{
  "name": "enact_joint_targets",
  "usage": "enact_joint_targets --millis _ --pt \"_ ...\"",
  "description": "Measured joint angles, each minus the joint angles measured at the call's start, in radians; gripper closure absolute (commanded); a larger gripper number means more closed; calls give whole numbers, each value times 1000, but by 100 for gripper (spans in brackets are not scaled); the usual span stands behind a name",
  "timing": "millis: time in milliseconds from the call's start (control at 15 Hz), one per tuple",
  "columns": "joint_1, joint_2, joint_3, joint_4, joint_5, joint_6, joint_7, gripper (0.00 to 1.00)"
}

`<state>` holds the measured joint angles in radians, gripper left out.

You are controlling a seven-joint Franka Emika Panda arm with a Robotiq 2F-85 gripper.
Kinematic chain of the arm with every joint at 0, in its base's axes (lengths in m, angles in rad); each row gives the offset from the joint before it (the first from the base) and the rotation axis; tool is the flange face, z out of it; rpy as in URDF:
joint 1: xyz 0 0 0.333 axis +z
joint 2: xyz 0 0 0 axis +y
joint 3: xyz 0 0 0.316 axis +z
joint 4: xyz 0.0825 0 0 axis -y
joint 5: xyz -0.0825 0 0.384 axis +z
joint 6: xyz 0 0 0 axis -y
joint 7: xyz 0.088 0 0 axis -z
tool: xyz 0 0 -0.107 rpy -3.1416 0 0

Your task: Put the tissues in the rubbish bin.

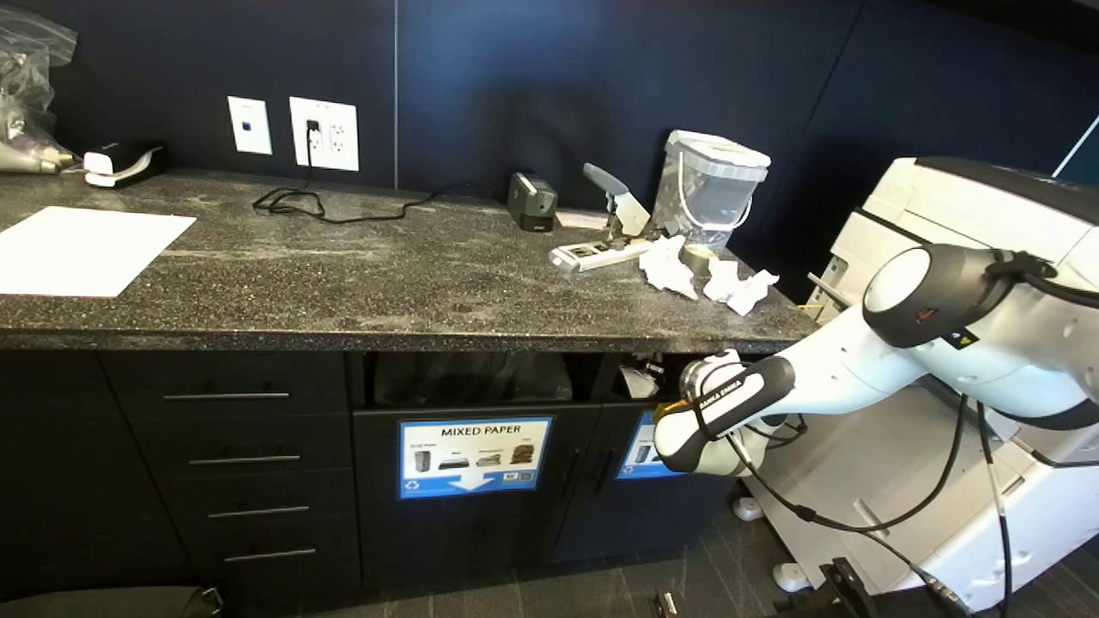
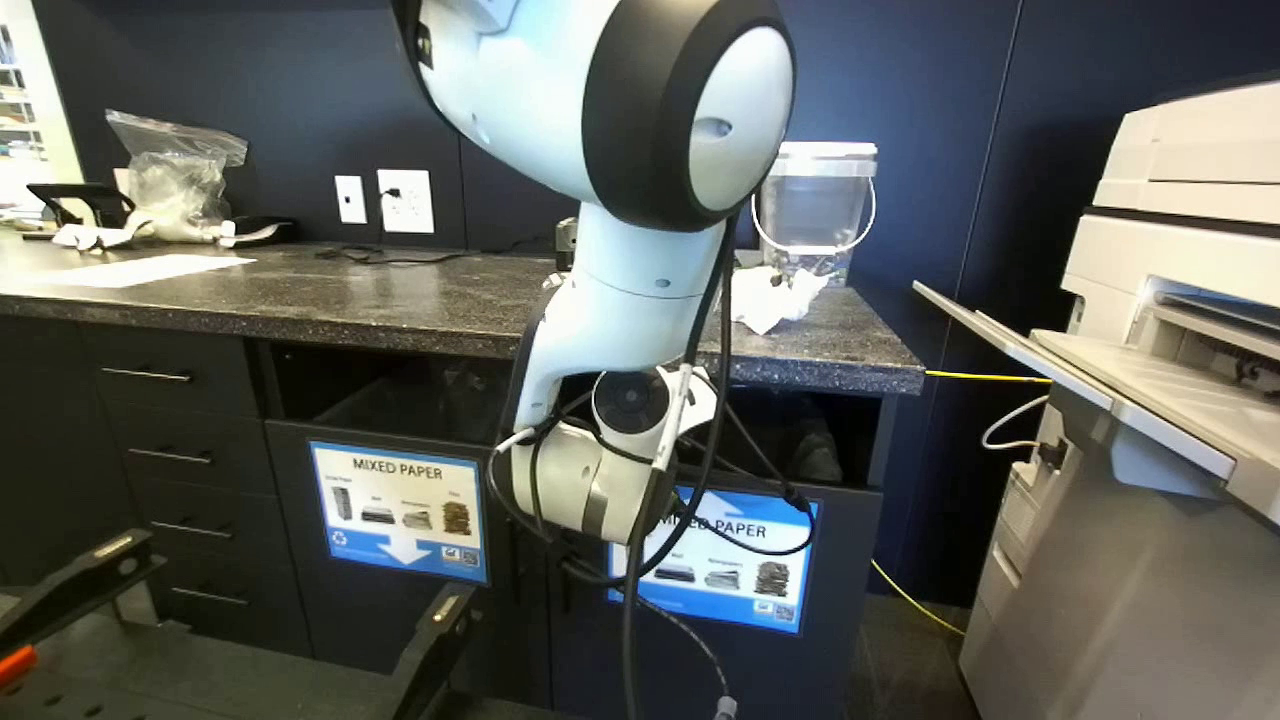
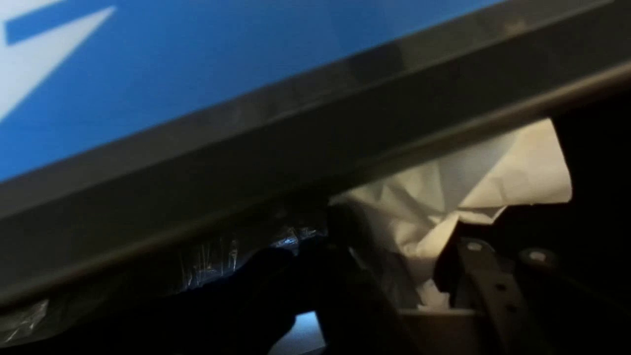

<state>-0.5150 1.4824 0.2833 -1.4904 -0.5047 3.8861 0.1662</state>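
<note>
Exterior view, counter (image 1: 386, 275): dark, speckled, one end edge facing the copier (image 2: 1110, 560).
Rubbish bin (image 2: 760, 665): blue-labelled compartment under the counter's copier end.
Gripper (image 3: 409, 229): at the top of the bin, fingers (image 3: 495, 296) apart with a crumpled white tissue (image 3: 429, 217) between them; whether they pinch it, I cannot tell.
Other tissues (image 1: 667, 266): on the counter, near its copier-end edge, just beside the stapler (image 1: 592, 256).

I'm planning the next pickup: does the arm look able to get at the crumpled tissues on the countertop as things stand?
Probably not directly: the tool is down at the rubbish bin, below the countertop, which blocks the way up to the tissues.
</note>
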Motion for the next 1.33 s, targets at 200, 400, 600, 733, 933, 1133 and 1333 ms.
enact_joint_targets --millis 200,400,600,733,933,1133,1333 --pt "47 0 -57 19 31 13 18 5" --pt "78 0 -95 32 61 27 23 0" --pt "101 -5 -126 38 92 38 23 0" --pt "114 -16 -151 37 109 50 23 0" --pt "124 -50 -190 18 116 58 23 0" --pt "125 -115 -234 -57 103 26 23 0" --pt "104 -227 -254 -181 -6 -99 37 0"
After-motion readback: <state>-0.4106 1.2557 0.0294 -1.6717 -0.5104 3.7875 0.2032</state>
